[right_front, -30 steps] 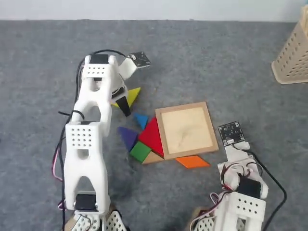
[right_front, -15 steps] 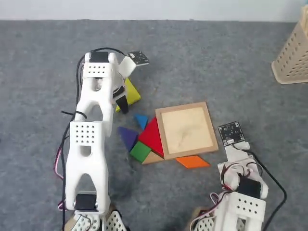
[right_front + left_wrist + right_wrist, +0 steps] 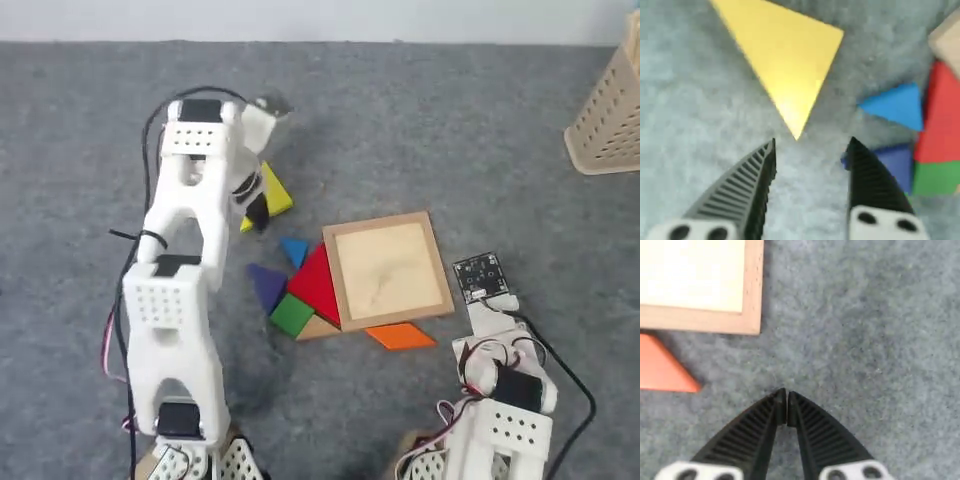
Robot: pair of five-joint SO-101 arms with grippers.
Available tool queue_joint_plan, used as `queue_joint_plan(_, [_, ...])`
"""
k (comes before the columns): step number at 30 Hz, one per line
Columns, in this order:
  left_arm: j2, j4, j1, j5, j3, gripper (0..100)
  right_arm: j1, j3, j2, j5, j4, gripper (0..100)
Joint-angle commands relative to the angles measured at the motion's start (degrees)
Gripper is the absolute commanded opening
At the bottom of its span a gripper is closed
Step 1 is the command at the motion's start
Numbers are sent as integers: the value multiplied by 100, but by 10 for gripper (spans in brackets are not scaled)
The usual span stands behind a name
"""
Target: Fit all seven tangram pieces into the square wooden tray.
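Observation:
The square wooden tray (image 3: 433,262) lies mid-table with nothing in it; its corner (image 3: 752,300) appears in the right wrist view. A yellow triangle (image 3: 275,192) (image 3: 782,62) lies left of the tray, flat on the carpet. My left gripper (image 3: 256,213) (image 3: 810,150) hovers open just short of the triangle's tip, holding nothing. Blue triangle (image 3: 293,248) (image 3: 895,106), purple piece (image 3: 265,283) (image 3: 895,160), red triangle (image 3: 315,280) (image 3: 940,120), green square (image 3: 291,314) (image 3: 935,177) and a tan piece (image 3: 318,328) cluster at the tray's left side. An orange parallelogram (image 3: 400,336) (image 3: 660,369) lies before the tray. My right gripper (image 3: 786,402) is shut, empty, over carpet.
A beige perforated basket (image 3: 610,110) stands at the far right edge. Grey carpet (image 3: 450,130) covers the table, with free room behind and to the right of the tray. The right arm's base (image 3: 495,400) sits at the near right.
The left arm has risen a little; the yellow triangle has shifted and turned on the carpet beside its fingers. The right arm has not moved.

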Motion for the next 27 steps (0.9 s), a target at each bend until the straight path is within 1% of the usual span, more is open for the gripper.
queue_joint_plan(1, [-958, -316, 105, 932, 40, 285, 48, -53, -84, 114, 66, 9])
queue_joint_plan(3, [-897, -826, 114, 1433, 31, 284, 57, -53, -84, 114, 66, 9])
queue_joint_plan(5, [-651, -1240, 132, 1688, 48, 285, 57, -53, -84, 114, 66, 9])
queue_joint_plan(8, [-70, -1697, 132, 1908, -13, 285, 57, -53, -84, 114, 66, 9])
queue_joint_plan(11, [563, -1846, 114, 1934, -242, 284, 57, -53, -84, 114, 66, 9])
queue_joint_plan(17, [1793, -1626, 105, 1943, -1402, 283, 57, -53, -84, 114, 66, 9])
queue_joint_plan(22, [2567, -1064, 105, 2303, -2853, 284, 57, -53, -84, 114, 66, 9])
queue_joint_plan(27, [3297, -431, 229, 2356, -3996, 283, 57, -53, -84, 114, 66, 9])
